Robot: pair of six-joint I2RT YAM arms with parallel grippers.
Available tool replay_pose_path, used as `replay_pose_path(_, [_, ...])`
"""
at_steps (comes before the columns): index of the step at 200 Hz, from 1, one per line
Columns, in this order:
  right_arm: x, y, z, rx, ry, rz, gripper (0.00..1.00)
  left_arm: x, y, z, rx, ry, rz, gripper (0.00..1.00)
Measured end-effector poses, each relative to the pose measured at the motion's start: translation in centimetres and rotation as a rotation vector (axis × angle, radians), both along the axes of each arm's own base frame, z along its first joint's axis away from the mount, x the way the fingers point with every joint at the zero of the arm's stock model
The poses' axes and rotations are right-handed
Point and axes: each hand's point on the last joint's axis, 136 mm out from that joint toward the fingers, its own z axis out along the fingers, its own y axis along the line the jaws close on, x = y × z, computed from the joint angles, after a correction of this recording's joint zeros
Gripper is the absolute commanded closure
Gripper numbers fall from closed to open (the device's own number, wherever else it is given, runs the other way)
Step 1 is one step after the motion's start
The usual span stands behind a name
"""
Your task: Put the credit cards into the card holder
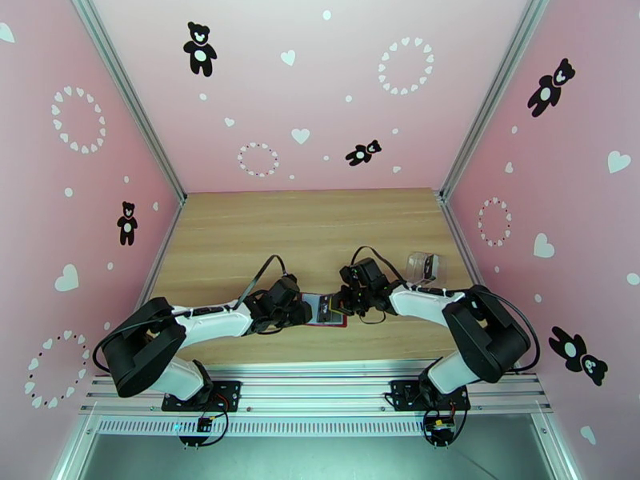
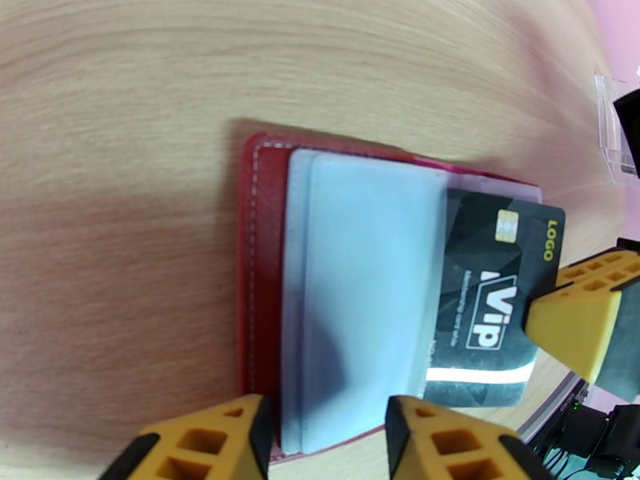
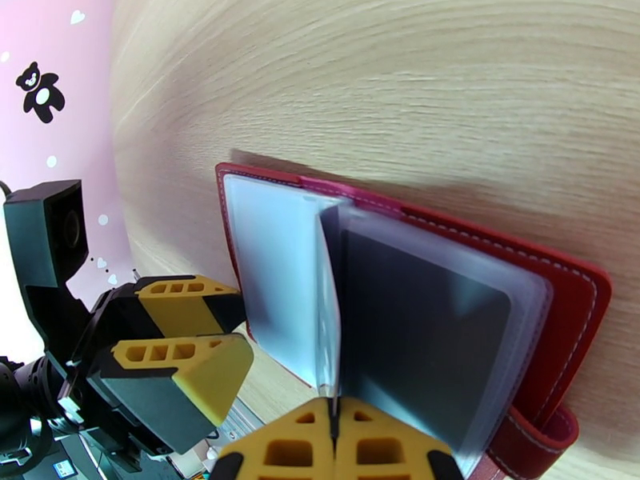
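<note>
Step in hand: card insertion. Wallet (image 1: 324, 310) lies open on the table (image 1: 240, 234), near edge, centre, between both arms. R gripper (image 3: 332, 442) is closed on the exposed right end of the dark card (image 2: 496, 314). The card's left edge sits at a clear sleeve (image 2: 368, 298); the rest, w/ chip and logo, sticks out past the sleeve mouth. Judged barely started. L gripper (image 2: 324, 414) has its jaws apart, fingers over the near-left part of the wallet, one each side of the sleeve stack; contact w/ the wallet can't be confirmed. Next move, as judged: R arm pushes the card leftward, flat and square to the sleeve, until its edge is flush. L arm must pin the wallet against sliding. Release only once seated. Risk: card tilts, or sleeve buckles and lifts.
</note>
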Motion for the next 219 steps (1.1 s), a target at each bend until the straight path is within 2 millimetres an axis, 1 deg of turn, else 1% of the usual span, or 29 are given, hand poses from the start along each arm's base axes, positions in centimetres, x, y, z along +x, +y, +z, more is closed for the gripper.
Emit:
replay_pose_path(22, [0.0,0.0,-0.1,-0.001,0.0,0.001,1.0,0.0,0.0,0.0,0.0,0.0,0.0,0.57])
replay_pose_path(40, [0.0,0.0,-0.2,-0.005,-0.003,0.007,0.95,0.0,0.0,0.0,0.0,0.0,0.0,0.57])
replay_pose_path(46, [0.0,0.0,-0.2,-0.007,-0.003,0.008,0.92,0.0,0.0,0.0,0.0,0.0,0.0,0.57])
replay_pose_path(64, [0.1,0.0,-0.2,-0.016,-0.008,0.018,0.79,0.0,0.0,0.0,0.0,0.0,0.0,0.57])
replay_pose_path(73, [0.1,-0.1,-0.3,-0.029,-0.001,0.016,0.75,0.0,0.0,0.0,0.0,0.0,0.0,0.57])
replay_pose_path(99, [0.0,-0.7,-0.7,-0.075,0.0,0.023,0.68,0.0,0.0,0.0,0.0,0.0,0.0,0.57])
replay_pose_path(152, [0.8,-1.0,-0.2,-0.133,-0.022,0.03,0.65,0.1,-0.1,0.0,-0.003,-0.002,0.0,0.57])
replay_pose_path(187, [0.6,-1.1,-0.7,-0.161,-0.011,0.036,0.65,0.1,-0.1,0.0,-0.003,-0.003,0.0,0.57])
replay_pose_path(219, [0.7,-0.7,-0.7,-0.174,-0.021,0.05,0.64,0.1,-0.1,0.0,-0.003,-0.003,0.0,0.57])
